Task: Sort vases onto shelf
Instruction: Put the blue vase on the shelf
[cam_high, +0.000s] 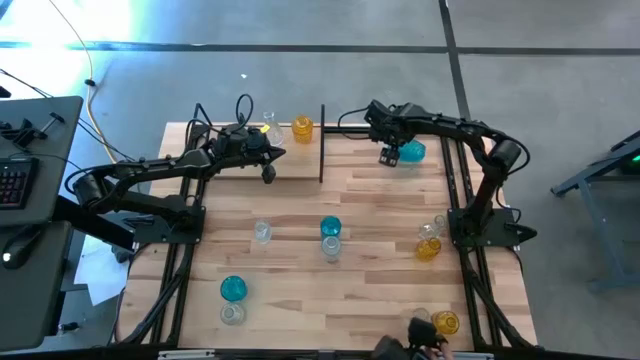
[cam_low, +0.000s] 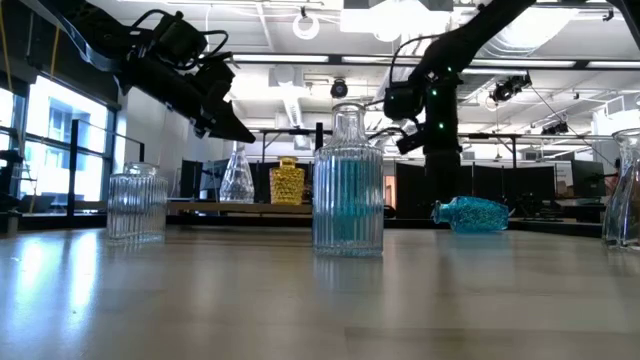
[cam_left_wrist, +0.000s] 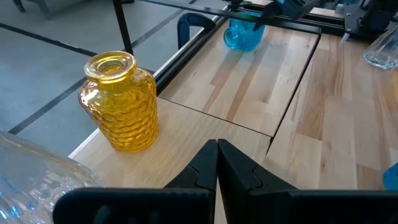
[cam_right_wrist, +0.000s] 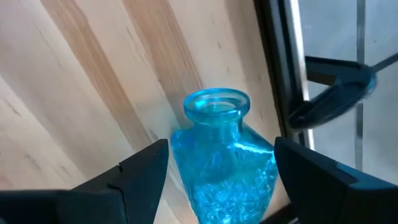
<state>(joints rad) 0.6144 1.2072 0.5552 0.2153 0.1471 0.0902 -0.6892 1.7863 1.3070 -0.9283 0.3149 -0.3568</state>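
Note:
The shelf (cam_high: 296, 166), a light plank with black end posts, stands at the table's far left. On it a clear vase (cam_high: 270, 128) and an amber vase (cam_left_wrist: 121, 109) stand upright. My left gripper (cam_left_wrist: 217, 152) hovers shut over the plank, just near of them. A teal vase (cam_high: 413, 152) lies on its side on the table at the far right. My right gripper (cam_right_wrist: 221, 158) hangs open above it, pointing steeply down, one finger (cam_right_wrist: 146, 168) on either side of its body, apart from the glass.
More vases stand about the table: clear (cam_high: 262, 231), teal (cam_high: 331, 227) and clear (cam_high: 331, 248) in the middle, teal (cam_high: 232, 289) and clear (cam_high: 232, 313) near left, amber (cam_high: 428, 248) and amber (cam_high: 445, 322) on the right. The shelf's black post (cam_high: 322, 145) stands between the arms.

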